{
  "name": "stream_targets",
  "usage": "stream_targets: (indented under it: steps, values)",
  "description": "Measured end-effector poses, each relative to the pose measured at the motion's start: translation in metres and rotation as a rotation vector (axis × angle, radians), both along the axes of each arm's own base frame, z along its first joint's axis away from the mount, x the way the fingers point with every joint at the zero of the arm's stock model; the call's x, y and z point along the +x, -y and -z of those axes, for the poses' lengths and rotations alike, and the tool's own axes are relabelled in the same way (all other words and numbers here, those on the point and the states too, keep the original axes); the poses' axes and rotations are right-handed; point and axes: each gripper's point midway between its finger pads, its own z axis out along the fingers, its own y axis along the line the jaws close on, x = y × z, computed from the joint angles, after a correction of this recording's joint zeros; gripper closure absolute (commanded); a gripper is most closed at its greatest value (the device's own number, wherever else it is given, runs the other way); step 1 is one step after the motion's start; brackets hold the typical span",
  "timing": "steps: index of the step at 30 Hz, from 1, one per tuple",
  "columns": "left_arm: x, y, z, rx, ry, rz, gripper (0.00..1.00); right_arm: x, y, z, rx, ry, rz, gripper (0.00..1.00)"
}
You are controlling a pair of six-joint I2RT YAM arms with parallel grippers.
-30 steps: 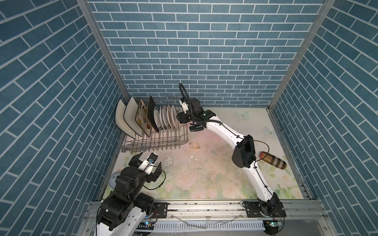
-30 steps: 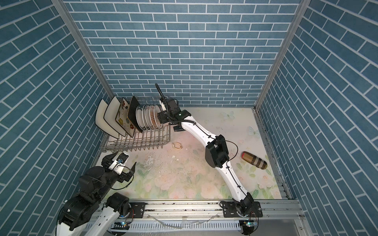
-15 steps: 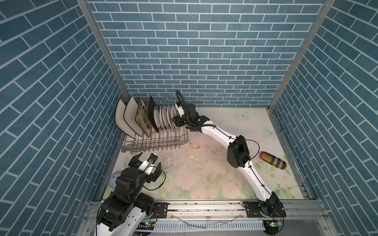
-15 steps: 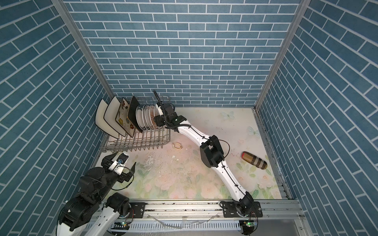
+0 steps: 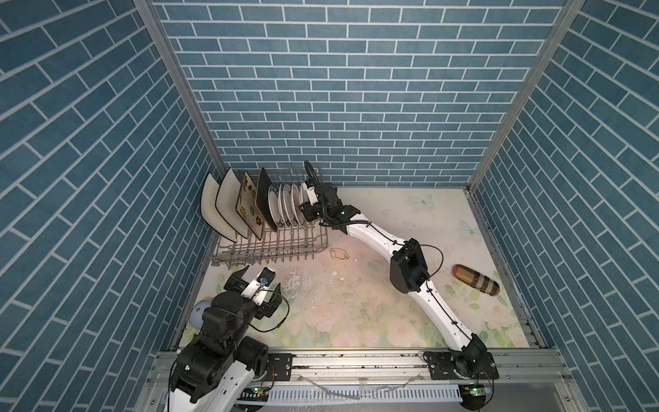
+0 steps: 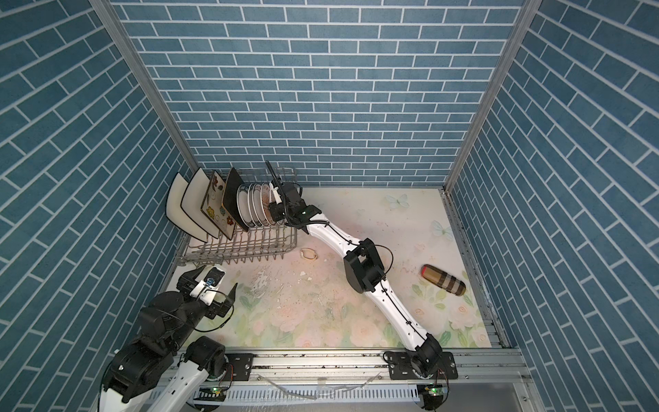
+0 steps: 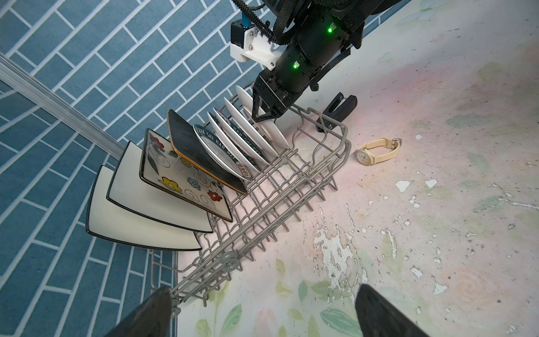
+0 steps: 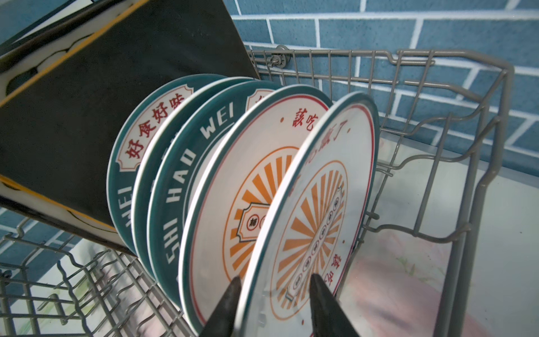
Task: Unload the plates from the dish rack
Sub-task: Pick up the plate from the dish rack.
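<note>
Only wrist view shows right tool (image 8: 275,277) astride plate (image 8: 326,181), grip unclear, left tool (image 7: 262,289) released

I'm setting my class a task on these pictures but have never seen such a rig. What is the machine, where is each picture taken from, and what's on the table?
Two robot arms stand at a table's edge, each ending in a two-fingered gripper. Two pictures look down from overhead; two come from cameras on the wrists. On the flowered table stands a wire dish rack holding four square plates and a row of round plates. A wristwatch and a striped brown cylinder lie loose. The left gripper is open and empty. The right gripper straddles the rim of the end round plate; whether it already pinches it is unclear.
</note>
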Motion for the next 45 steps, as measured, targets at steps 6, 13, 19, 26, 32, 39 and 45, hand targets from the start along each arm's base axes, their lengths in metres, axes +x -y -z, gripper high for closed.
stream_targets:
  steps: [6,13,19,26,32,39,45]
  values:
    - [0.0,0.0,0.0,0.0,0.0,0.0,0.01,0.003,0.001,-0.002,0.001,0.013,0.018,0.74]
    - [0.0,0.0,0.0,0.003,0.0,0.002,0.01,0.007,0.002,-0.002,0.008,0.024,0.042,0.83]
    - [0.0,0.0,0.0,0.006,0.002,0.002,0.01,0.01,0.005,0.0,0.02,0.025,0.074,0.89]
    - [0.002,-0.001,0.004,0.014,-0.002,-0.008,0.01,0.004,0.012,-0.001,0.025,0.008,0.074,0.96]
    - [0.003,-0.002,0.003,0.017,0.004,-0.015,0.01,-0.009,0.02,-0.014,0.014,0.008,0.056,0.99]
    - [0.003,-0.003,0.003,0.022,0.007,-0.017,0.01,-0.022,0.033,-0.046,0.035,0.036,0.039,1.0]
    - [0.003,-0.003,0.003,0.023,0.008,-0.019,0.01,-0.042,0.05,-0.089,0.033,0.093,-0.006,1.0]
